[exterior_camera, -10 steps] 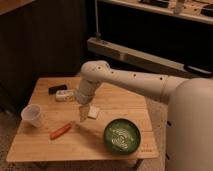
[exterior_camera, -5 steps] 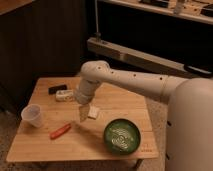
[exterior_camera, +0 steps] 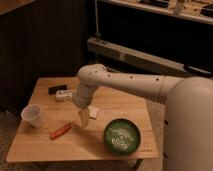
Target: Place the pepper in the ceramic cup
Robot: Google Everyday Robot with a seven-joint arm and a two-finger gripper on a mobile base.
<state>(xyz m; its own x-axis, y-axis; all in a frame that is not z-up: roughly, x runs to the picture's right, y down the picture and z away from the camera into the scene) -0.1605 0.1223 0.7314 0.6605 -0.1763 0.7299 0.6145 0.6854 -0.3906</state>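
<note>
While the pepper (exterior_camera: 60, 131) lies flat on the wooden table (exterior_camera: 45, 150), in the near-left part of its top, the claw (exterior_camera: 87, 118) is held well above the middle of the table, pointed downward at the end of the white arm (exterior_camera: 125, 82). Whether the claw is released or clenched cannot be told from this view. The pepper is not held by it and is seen apart from it, nearer and to the left. The pepper is laid at a slant, with its right end turned toward the far side and its left end toward the near edge.

The ceramic cup (exterior_camera: 32, 115) is stood upright close to the table's left edge, its mouth turned upward. It is placed to the left of the pepper and a little farther back, and a strip of bare wood is left between the two.

A green patterned bowl (exterior_camera: 121, 136) is set on the near-right part of the table, to the right of the claw and apart from it. At the far left of the table a flat black object (exterior_camera: 56, 89) and a small white object (exterior_camera: 62, 95) are laid just beside each other, close to the arm's lower section. The right of the view is filled by the robot's white body (exterior_camera: 192, 130), from which the arm is stretched leftward over the table. Dark cabinet fronts (exterior_camera: 45, 40) are seen behind the table.
</note>
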